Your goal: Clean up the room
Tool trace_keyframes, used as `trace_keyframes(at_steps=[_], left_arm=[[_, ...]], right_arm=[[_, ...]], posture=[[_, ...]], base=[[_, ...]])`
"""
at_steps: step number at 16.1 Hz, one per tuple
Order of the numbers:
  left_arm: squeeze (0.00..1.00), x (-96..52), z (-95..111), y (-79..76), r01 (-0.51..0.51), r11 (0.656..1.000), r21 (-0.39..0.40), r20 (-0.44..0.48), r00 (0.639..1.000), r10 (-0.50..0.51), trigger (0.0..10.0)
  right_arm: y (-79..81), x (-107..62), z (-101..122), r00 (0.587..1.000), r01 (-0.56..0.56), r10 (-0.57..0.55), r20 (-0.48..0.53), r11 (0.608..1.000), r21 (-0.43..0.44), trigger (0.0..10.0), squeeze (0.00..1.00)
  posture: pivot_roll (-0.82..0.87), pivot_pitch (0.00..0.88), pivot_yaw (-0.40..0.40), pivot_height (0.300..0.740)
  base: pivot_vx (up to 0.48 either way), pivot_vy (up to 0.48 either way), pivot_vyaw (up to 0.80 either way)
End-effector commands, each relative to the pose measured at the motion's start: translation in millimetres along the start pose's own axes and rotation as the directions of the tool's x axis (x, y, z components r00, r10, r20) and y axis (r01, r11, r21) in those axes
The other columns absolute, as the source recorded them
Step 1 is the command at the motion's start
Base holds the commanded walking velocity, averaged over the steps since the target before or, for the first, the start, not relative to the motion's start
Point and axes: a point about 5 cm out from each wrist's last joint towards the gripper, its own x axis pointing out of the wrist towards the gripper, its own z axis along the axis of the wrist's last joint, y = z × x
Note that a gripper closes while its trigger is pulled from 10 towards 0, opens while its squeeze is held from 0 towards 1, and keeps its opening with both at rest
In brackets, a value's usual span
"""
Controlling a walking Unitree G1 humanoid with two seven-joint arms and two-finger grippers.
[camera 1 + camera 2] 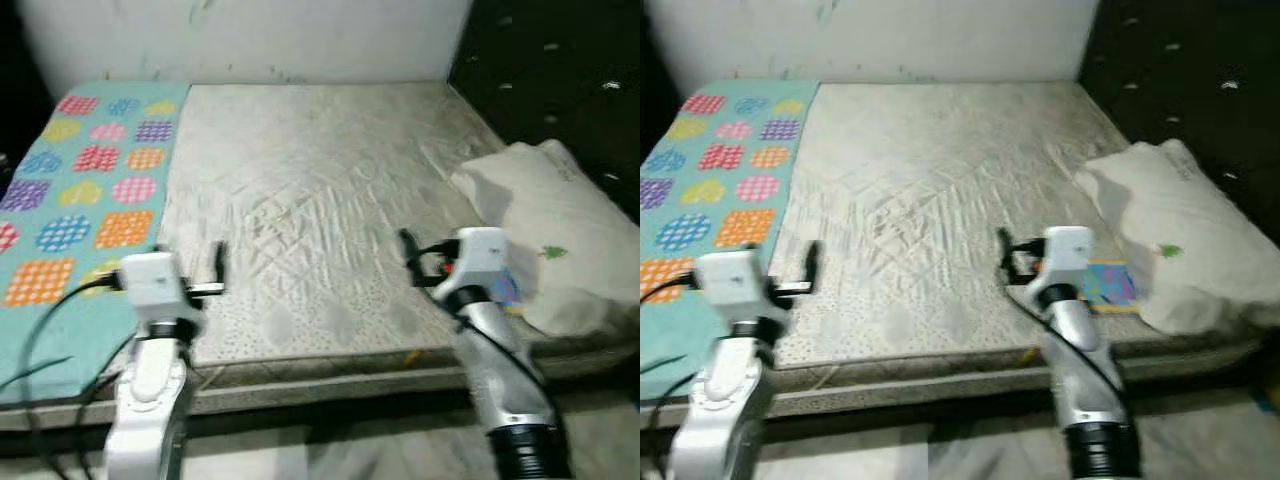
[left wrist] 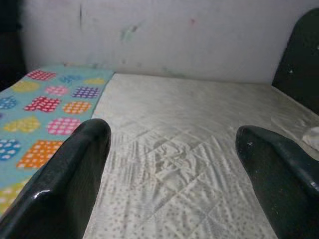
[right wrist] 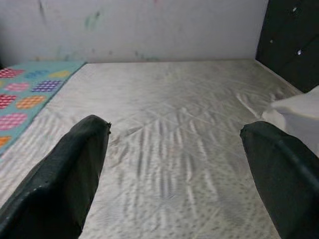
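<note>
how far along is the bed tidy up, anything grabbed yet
Done: nothing clearly; the mattress is bare in the middle. In hand: nothing; the left gripper and right gripper are both open above the near edge. Left: the heart-patterned blanket lies flat on the left side, and the white pillow sits crooked at the right.

Mattress: quilted cream cloth, stitched in diamonds, faint sheen, creased at the middle, dotted weave along the near edge.
Sheet: matt teal cloth with coloured checked hearts, lying flat along the mattress's left edge.
Pillow: soft off-white cloth, matt, rumpled.
Headboard: dark, tufted, buttons glinting.
Wall: matt white, scuffed.
Left gripper fingers: smooth black plastic, slightly glossy.
</note>
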Motion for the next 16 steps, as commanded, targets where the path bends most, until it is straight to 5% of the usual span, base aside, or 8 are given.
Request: trace_keyframes(at_steps=[1,6,10,16], left_arm=[[0.00,0.2,2.9,8.5,-0.022,1.000,0.014,0.009,1.000,0.022,10.0],[0.00,1.1,1.9,9.5,-0.032,0.999,0.019,0.002,0.999,0.032,10.0],[0.00,2.3,1.3,3.6,-0.028,1.000,-0.008,0.002,1.000,0.028,10.0],[0.00,2.7,0.4,3.9,-0.028,1.000,-0.009,-0.002,1.000,0.028,10.0]], right_arm=[[8.3,3.0,2.0,1.000,-0.017,0.017,0.012,1.000,0.011,10.0,0.00],[8.1,3.0,1.5,1.000,-0.014,0.014,0.013,1.000,0.012,10.0,0.00],[4.4,5.4,3.3,1.000,-0.005,0.005,0.019,1.000,0.008,10.0,0.00],[7.7,3.4,2.1,1.000,-0.020,0.020,0.020,1.000,0.001,10.0,0.00]], posture=[[0.02,0.071,-0.031,0.740],[0.02,0.072,-0.028,0.740],[0.02,0.072,-0.027,0.740],[0.02,0.074,-0.027,0.740]], base=[[0.394,0.000,0.00],[0.356,0.000,0.00],[0.000,0.000,0.00],[0.000,0.455,0.00]])
